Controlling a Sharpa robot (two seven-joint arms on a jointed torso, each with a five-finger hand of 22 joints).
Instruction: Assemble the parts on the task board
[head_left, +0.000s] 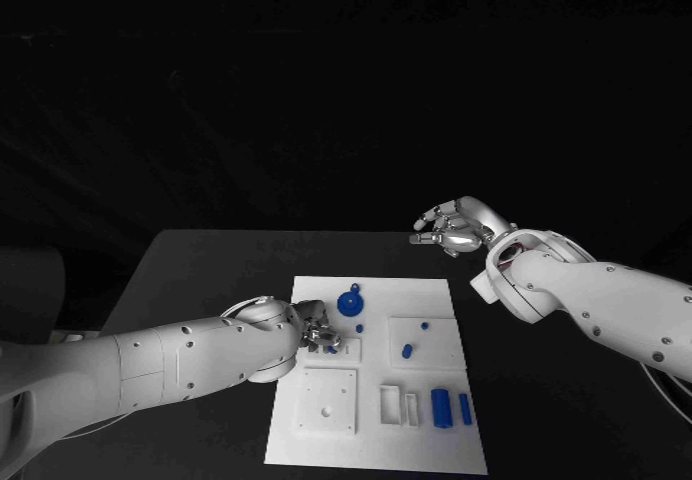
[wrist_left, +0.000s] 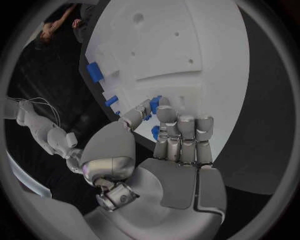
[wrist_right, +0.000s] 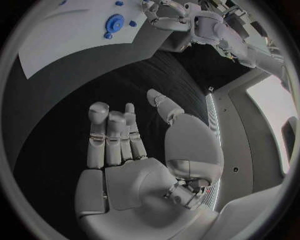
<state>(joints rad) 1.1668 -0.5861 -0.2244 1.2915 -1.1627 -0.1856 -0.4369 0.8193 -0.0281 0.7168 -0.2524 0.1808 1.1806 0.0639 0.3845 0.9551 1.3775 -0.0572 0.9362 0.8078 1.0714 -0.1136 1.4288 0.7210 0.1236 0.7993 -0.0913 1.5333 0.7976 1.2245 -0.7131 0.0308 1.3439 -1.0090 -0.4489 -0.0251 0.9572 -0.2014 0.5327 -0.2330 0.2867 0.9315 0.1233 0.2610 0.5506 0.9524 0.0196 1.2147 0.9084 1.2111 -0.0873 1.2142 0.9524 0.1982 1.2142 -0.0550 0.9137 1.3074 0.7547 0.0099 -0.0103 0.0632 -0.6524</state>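
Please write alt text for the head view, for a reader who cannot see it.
The left hand works over small blue parts on the white task board on a black table. The right hand hangs empty beyond the board's far edge, fingers apart. A blue disc lies nearby.

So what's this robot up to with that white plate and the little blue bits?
It is fitting small blue parts into a white task board on the black table. The left hand is down on the board, fingers around a blue part. The right hand hovers open beyond the board's far edge, holding nothing. A blue gear and blue blocks sit on the board.
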